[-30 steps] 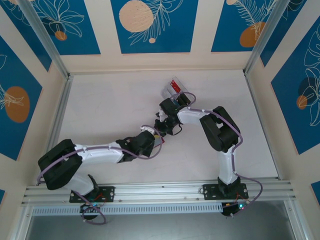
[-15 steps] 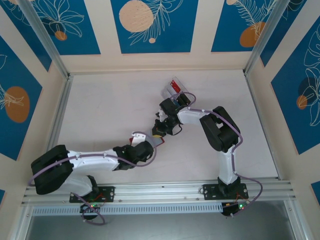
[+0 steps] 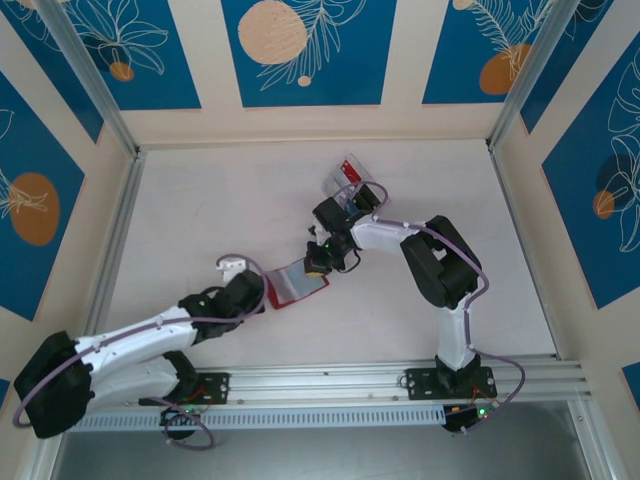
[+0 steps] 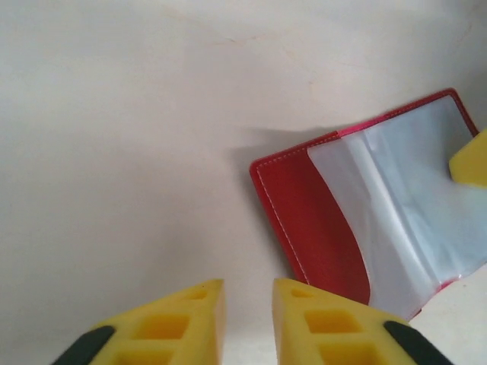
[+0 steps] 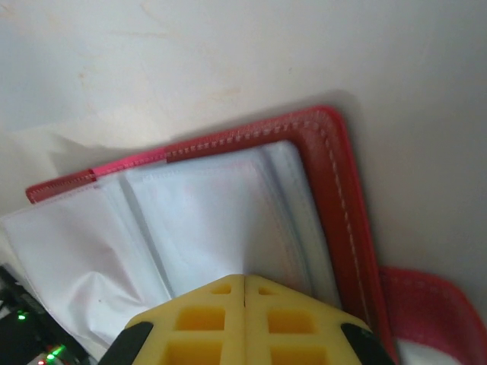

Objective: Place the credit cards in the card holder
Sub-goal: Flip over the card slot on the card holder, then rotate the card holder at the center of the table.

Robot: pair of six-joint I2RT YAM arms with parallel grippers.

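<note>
The card holder (image 3: 295, 285) lies open on the table, red cover down and clear inner pockets up. My right gripper (image 3: 318, 262) is shut, and its joined tips (image 5: 245, 280) rest on the pocket sheets near the holder's red edge (image 5: 335, 175). My left gripper (image 3: 262, 295) hovers low at the holder's left edge (image 4: 319, 220). It stands a little open (image 4: 247, 293) with only bare table between the fingers. A red credit card (image 3: 350, 170) with white marks sits in the clear tray behind the right arm.
The clear plastic tray (image 3: 340, 185) stands at the back of the table, just beyond the right wrist. The holder's red snap tab (image 5: 426, 304) sticks out beside the right fingers. A yellow fingertip (image 4: 472, 160) of the right gripper shows over the holder's pockets.
My left arm has drawn back to the left and toward its base, off the card holder, with its jaws now slightly parted. The holder lies uncovered and open. The right gripper has stayed put.
</note>
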